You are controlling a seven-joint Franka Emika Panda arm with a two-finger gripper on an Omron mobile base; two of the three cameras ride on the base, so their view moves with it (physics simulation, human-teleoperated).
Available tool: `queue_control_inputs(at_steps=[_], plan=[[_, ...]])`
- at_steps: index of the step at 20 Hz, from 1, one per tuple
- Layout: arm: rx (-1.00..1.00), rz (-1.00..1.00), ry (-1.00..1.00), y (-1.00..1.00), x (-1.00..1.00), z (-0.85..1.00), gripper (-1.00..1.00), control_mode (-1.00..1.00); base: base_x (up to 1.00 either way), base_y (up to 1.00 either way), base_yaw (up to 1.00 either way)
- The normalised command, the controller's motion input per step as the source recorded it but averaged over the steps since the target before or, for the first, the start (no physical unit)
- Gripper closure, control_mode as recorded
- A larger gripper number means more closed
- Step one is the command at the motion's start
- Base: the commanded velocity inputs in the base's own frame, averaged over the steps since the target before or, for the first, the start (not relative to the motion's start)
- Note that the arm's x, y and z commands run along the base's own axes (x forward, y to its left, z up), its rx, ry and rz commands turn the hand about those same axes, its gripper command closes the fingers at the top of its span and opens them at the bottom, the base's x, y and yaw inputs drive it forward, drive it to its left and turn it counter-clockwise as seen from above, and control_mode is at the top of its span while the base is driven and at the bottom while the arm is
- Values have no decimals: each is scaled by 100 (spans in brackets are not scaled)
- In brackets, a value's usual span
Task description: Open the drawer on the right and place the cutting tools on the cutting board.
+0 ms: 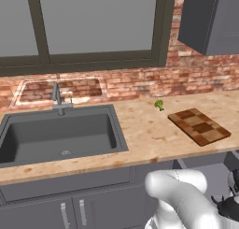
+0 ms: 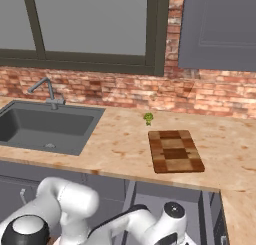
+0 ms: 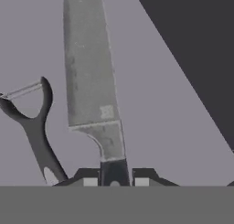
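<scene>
In the hand view a knife (image 3: 89,72) with a long grey blade lies on the grey floor of the open drawer (image 3: 183,141), its dark handle pointing toward me. My gripper (image 3: 114,181) is shut on that handle, one fingertip (image 3: 90,181) on each side. A dark peeler (image 3: 34,127) with a forked head lies just left of the knife. The checkered wooden cutting board (image 1: 199,126) (image 2: 175,151) rests bare on the counter, above the pulled-out drawer (image 2: 167,193), where my arm reaches down.
A small green broccoli floret (image 1: 159,104) (image 2: 148,118) stands on the counter behind the board. The grey sink (image 1: 60,134) (image 2: 45,124) with its faucet lies to the left. A dark wall cabinet (image 2: 217,29) hangs above the right end of the counter.
</scene>
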Motion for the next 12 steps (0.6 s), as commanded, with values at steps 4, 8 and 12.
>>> queue_control_inputs(at_steps=[4,8,12], plan=[[-1,0,0,0,-33,100,100,-100,0,0,0],[0,0,0,11,-65,100,100,-100,0,0,0],[0,0,-1,54,-15,100,100,-100,0,0,0]])
